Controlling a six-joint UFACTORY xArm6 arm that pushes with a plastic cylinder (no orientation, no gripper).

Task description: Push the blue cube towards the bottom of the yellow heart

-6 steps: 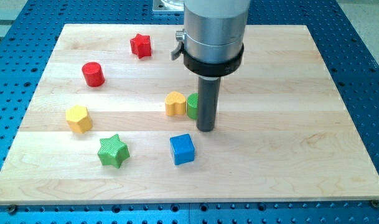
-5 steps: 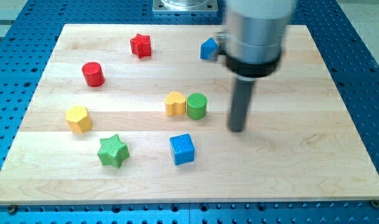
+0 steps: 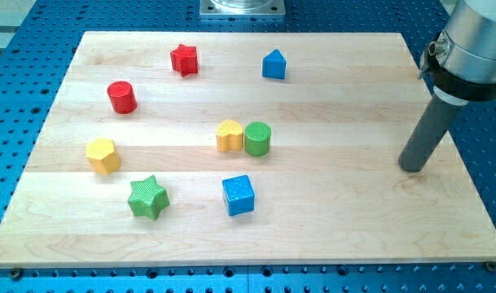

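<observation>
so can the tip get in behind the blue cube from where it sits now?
Probably yes. My tip stands far off at the view's right, and the board between it and the blue cube is bare. The yellow heart and green cylinder lie above the cube, off that path.

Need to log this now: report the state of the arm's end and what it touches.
No jaws: my tip rests on the board near the view's right edge, touching nothing, far right of the blue cube.

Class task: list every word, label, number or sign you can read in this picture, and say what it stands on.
None: no readable text appears on the wooden board, the blue cube, the yellow heart, the other blocks, or the rod ending in my tip.
</observation>
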